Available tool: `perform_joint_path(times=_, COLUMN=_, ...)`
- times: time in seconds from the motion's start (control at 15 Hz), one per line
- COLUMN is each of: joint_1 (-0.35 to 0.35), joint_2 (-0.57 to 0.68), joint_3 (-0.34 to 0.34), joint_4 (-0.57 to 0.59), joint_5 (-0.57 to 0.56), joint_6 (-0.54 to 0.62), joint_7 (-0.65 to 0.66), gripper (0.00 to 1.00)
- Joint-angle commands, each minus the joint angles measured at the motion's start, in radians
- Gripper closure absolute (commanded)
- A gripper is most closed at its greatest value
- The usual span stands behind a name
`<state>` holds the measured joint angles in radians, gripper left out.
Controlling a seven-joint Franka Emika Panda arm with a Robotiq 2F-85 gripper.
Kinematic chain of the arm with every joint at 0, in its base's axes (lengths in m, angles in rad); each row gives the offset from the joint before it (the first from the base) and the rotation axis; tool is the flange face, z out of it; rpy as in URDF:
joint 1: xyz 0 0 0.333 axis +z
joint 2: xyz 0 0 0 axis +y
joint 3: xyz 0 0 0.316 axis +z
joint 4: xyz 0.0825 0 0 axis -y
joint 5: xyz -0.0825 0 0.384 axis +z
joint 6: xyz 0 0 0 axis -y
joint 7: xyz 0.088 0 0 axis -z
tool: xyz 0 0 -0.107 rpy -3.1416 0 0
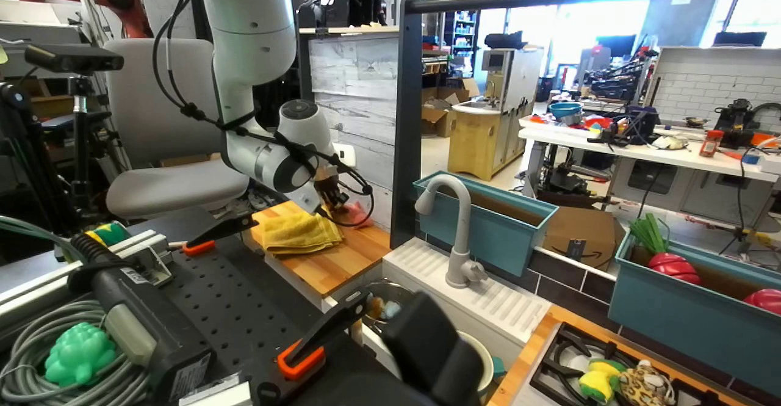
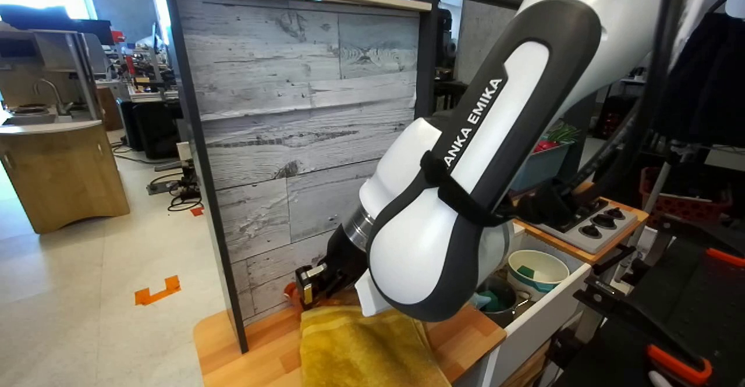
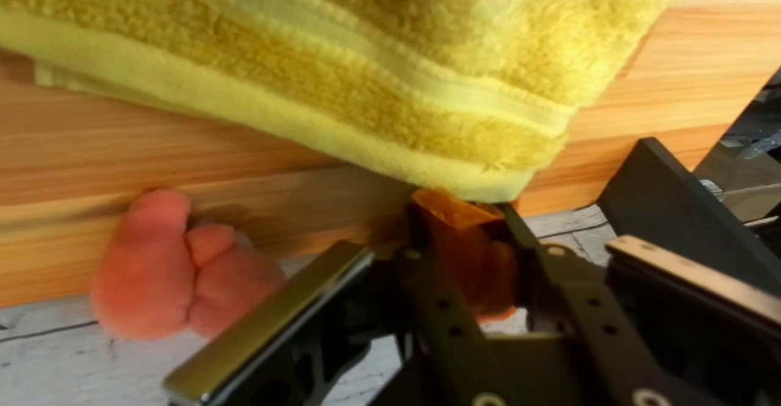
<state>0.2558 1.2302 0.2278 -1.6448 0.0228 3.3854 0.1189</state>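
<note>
Orange item [image 3: 473,265], kind unclear | at the edge of the wooden counter [image 2: 273,352] along the grey panel [image 2: 326,125], beside a corner of the yellow towel [image 3: 366,76]; pink soft thing [image 3: 143,265] near | gripper [image 3: 467,223]: we see fingers [image 3: 531,244] clamped on the orange item | we should keep the pinch centred, clearing the towel before moving sideways

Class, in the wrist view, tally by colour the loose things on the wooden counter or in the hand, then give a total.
Yellow: 1 (towel)
Pink: 1 (soft toy)
Orange: 1 (object in the hand)
Total: 3
</note>
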Motion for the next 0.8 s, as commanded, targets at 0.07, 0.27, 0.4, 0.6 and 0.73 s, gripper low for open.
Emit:
perform_joint_path(times=0.07, joint_1=-0.024, joint_2=-0.107, joint_3=0.017, joint_4=-0.14, joint_5=-0.009, joint_6=0.068, joint_7=-0.028, gripper=0.99)
perform_joint_path(times=0.27, joint_1=-0.017, joint_2=-0.225, joint_3=-0.003, joint_4=-0.239, joint_5=0.044, joint_6=0.037, joint_7=0.003, gripper=0.97)
perform_joint_path(times=0.4, joint_1=-0.014, joint_2=-0.309, joint_3=-0.024, joint_4=-0.302, joint_5=0.083, joint_6=0.017, joint_7=0.025, gripper=0.97)
perform_joint_path(times=0.6, joint_1=0.111, joint_2=-0.398, joint_3=-0.229, joint_4=-0.348, joint_5=0.22, joint_6=-0.092, joint_7=0.053, gripper=0.97)
perform_joint_path(times=0.73, joint_1=0.177, joint_2=-0.385, joint_3=-0.357, joint_4=-0.342, joint_5=0.247, joint_6=-0.145, joint_7=0.083, gripper=0.97)
